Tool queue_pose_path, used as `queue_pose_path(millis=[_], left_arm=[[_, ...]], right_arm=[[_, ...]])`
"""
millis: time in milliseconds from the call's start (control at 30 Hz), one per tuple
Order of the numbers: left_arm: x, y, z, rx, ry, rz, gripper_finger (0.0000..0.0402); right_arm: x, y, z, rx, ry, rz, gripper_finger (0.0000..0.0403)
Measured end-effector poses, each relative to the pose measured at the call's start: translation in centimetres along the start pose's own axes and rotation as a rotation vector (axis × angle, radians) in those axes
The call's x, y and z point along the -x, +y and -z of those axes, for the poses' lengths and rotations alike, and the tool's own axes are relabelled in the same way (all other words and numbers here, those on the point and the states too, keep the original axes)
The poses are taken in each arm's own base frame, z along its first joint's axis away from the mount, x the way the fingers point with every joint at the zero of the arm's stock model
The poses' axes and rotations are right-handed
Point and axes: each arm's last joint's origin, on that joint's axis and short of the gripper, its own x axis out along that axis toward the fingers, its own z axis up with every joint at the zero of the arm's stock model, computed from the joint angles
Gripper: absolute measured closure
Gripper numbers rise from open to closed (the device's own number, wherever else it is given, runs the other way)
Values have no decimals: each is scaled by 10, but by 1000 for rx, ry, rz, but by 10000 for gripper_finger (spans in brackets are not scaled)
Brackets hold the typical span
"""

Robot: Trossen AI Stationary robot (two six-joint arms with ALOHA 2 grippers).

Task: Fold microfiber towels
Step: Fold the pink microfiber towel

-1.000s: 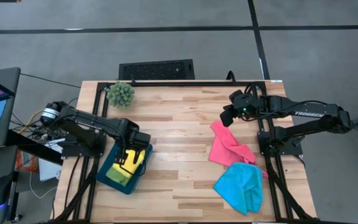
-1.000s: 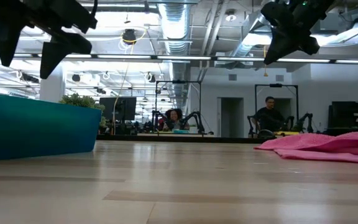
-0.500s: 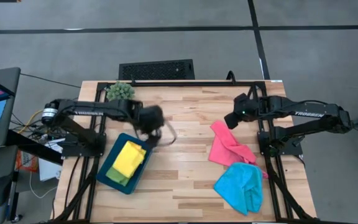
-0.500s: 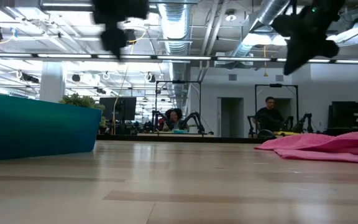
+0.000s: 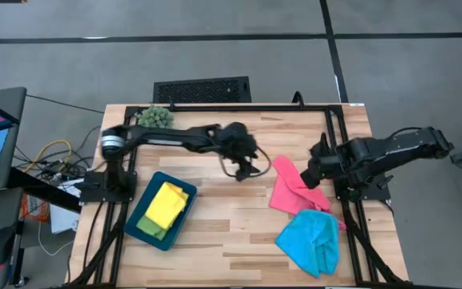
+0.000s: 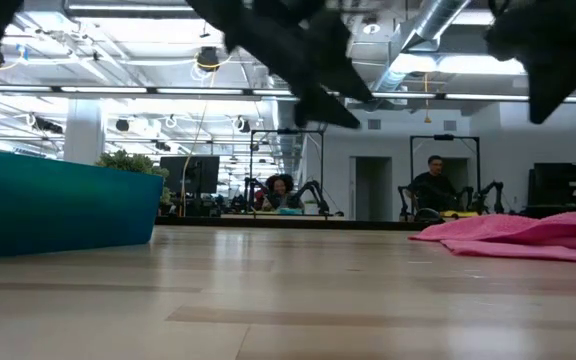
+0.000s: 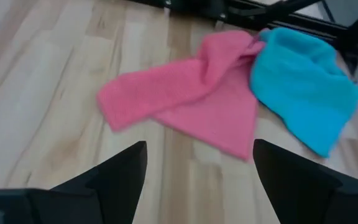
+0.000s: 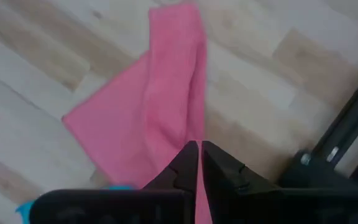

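Pale wooden planks carry four microfiber towels in two pairs. A pink towel (image 5: 293, 189) lies crumpled toward the right side of the bench (image 5: 223, 233), its lower corner touching a light blue towel (image 5: 310, 241) bunched just beside it near the front edge. Across the bench, a yellow towel (image 5: 164, 205) sits folded in a dark teal tray (image 5: 140, 227), on top of a green towel (image 5: 153, 229) that shows only as a sliver at the tray's front end.

Reaching out over the middle of the bench, the left claw (image 5: 245, 169) hangs with its fingers spread wide — empty, with the pink and blue cloths ahead of it in its wrist view. The right claw (image 5: 314, 172) hovers at the pink towel's right edge, its fingers nearly together with only a slim gap between them; it appears to hold nothing, though the blur makes that hard to confirm.

A small spiky green plant ball (image 5: 156, 117) rests at the back left corner.
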Motion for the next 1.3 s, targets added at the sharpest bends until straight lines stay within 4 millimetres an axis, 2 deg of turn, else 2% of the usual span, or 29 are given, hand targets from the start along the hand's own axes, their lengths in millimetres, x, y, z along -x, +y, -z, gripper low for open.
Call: queue_pose_path(millis=[100, 200, 300, 367, 467, 633, 767, 967, 1167, 1300], left_arm=[[-29, 7, -8, -19, 3, 13, 116], [-52, 10, -16, 20, 4, 110, 116], [-60, 8, -26, 70, 14, 246, 116], [-57, 7, -33, 97, 34, 320, 116], [-44, 7, -43, 131, 91, 447, 116], [-14, 3, -64, 216, 202, 615, 116], [12, -13, -81, 223, 253, 635, 116], [48, -44, -113, 160, 144, 682, 116], [89, -67, -132, 112, 4, 610, 116], [104, -76, -135, 110, -41, 484, 116]], right_arm=[[3, 5, 12, -13, 8, -22, 358], [6, 10, 24, -22, 12, -45, 358], [9, 13, 36, -34, 24, -64, 358], [11, 15, 43, -49, 30, -78, 358], [14, 19, 52, -71, 38, -126, 358], [21, 35, 60, -61, 13, -321, 358], [25, 43, 56, -31, -87, -401, 359], [26, 41, 43, -16, -163, -420, 359], [28, 32, 27, 30, -228, -411, 359], [30, 27, 14, 70, -284, -405, 359]])
